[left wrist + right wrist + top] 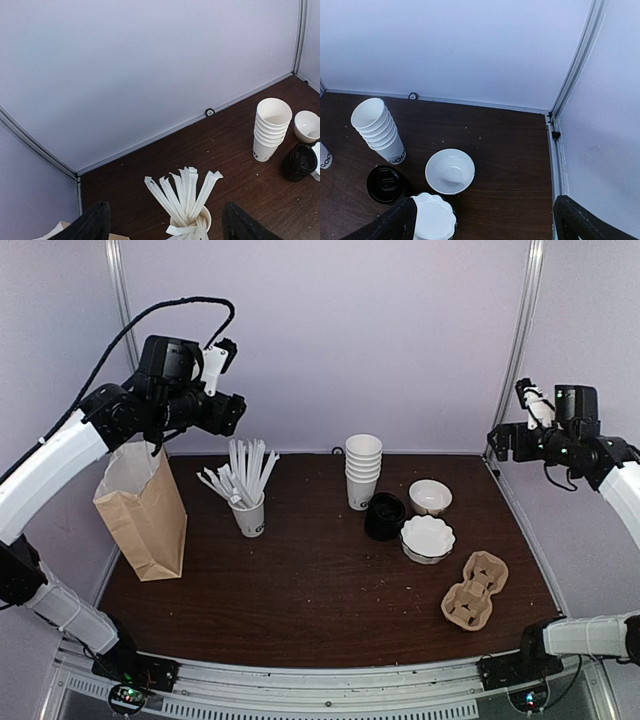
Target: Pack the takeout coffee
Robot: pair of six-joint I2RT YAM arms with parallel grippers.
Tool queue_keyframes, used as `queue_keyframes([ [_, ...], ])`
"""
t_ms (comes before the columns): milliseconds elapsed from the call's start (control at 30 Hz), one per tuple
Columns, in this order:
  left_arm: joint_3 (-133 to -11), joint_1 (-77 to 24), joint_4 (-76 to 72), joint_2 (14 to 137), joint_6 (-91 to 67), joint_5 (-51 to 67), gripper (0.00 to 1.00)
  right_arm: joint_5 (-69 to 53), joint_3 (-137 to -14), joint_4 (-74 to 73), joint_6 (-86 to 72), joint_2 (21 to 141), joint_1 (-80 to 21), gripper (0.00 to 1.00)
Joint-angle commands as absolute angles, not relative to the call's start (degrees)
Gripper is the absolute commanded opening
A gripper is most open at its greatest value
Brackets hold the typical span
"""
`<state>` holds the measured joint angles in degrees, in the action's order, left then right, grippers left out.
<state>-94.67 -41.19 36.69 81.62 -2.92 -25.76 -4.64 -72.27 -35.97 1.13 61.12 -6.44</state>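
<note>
The cups, lids and carrier for the takeout coffee are in view on the table. My left gripper [235, 412] hangs high at the back left, above a brown paper bag [145, 510] that stands open on the table. Its jaws are open with nothing between them. In the left wrist view the left gripper [167, 227] looks down on a cup of white straws [187, 200]. My right gripper [498, 440] is raised at the back right, open and empty. In the right wrist view a white bowl shows ahead of the right gripper [485, 225].
A nested stack of white cups [362, 470] stands at mid back, with a stack of black lids [385, 516] in front of it. Right of these sit the white bowl [430, 496] and a scalloped white dish [427, 537]. A cardboard cup carrier [475, 590] lies front right.
</note>
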Motion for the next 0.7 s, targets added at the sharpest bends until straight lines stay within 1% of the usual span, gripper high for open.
queue_keyframes([
  [0,-97.6,-40.9,32.8,85.1,-4.9,-17.1,0.77,-17.8,-63.9,-31.9,7.8,60.4,-6.2,0.99],
  [67,-100.0,-40.9,33.2,87.7,-6.4,-14.1,0.74,-27.1,-61.2,-33.1,15.2,60.0,-6.4,1.0],
  [133,-102.3,-41.0,33.2,90.8,-7.8,-12.6,0.7,-28.6,-60.4,-33.8,16.1,60.1,-7.1,0.99],
  [200,-105.2,-40.9,33.6,94.2,-8.9,-11.3,0.67,-28.6,-61.5,-34.8,16.1,60.7,-7.3,0.93],
  [300,-109.6,-40.9,34.4,99.8,-10.3,-9.8,0.65,-26.9,-63.7,-35.6,15.8,61.8,-8.2,0.9],
  [500,-118.8,-40.9,35.3,111.1,-11.8,-8.1,0.62,-21.5,-68.8,-39.4,18.6,67.5,-13.0,0.8],
  [667,-125.7,-41.0,35.1,119.2,-13.8,-8.0,0.61,-21.0,-68.1,-38.7,18.2,68.8,-15.4,0.77],
])
